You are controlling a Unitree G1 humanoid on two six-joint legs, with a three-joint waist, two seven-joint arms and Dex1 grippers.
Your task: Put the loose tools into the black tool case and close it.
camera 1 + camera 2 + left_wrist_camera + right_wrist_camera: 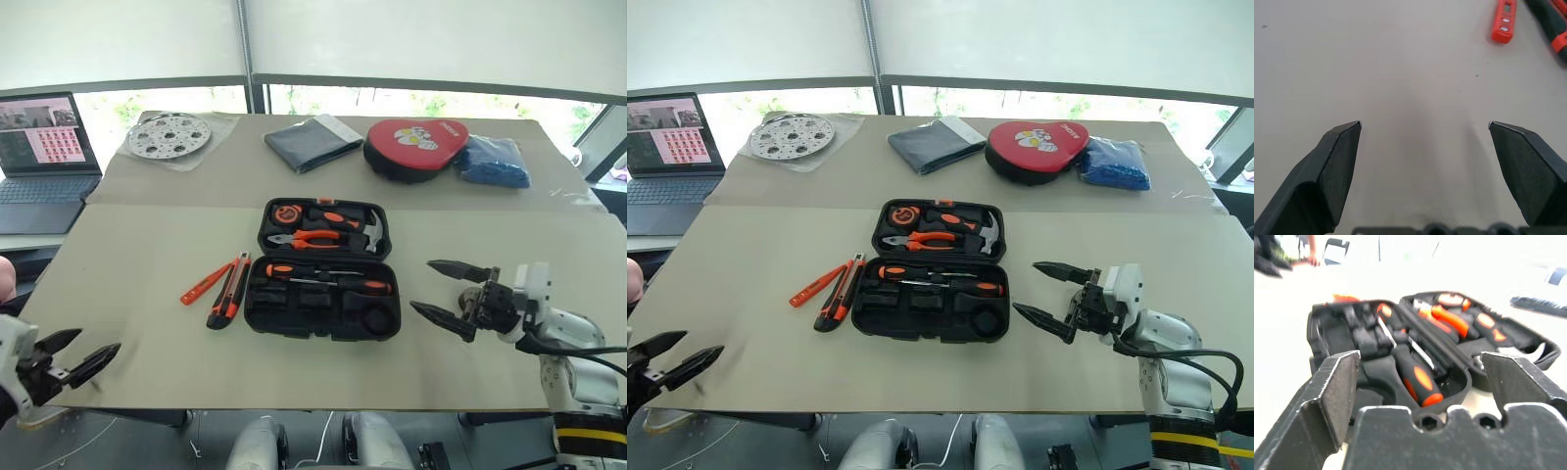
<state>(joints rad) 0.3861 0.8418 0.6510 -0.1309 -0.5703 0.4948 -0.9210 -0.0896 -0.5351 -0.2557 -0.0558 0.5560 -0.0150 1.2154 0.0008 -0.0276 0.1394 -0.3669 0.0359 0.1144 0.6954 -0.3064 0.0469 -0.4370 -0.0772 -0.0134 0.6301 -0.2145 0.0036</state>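
Item: black tool case, hinged, lying open near the middle of the counter. Long axis runs across the view, left to right; lid half lies on the far side, tray half on the near side.

Contents, tray half: two screwdrivers laid lengthwise along the case, handles at opposite ends by the look of it, though the shafts are thin and hard to trace. An empty round recess sits in the tray's near right corner. Lid half: pliers, hammer and tape measure seated in their recesses.

Loose, on the counter just left of the case: utility knife and slim orange tool, side by side and near each other. Both lie on a diagonal, far ends tilted toward the case, near ends toward the robot's left.

Right end effector: fingers spread wide, empty, hovering just right of the case and pointing at it.
Left end effector: fingers spread wide, empty, over bare counter at the near left edge, well apart from the loose tools.

Step in hand, as judged: between placements; two tools remain outside.
Next move calls for: left end effector to reach the knife or the slim tool and close across its narrow width
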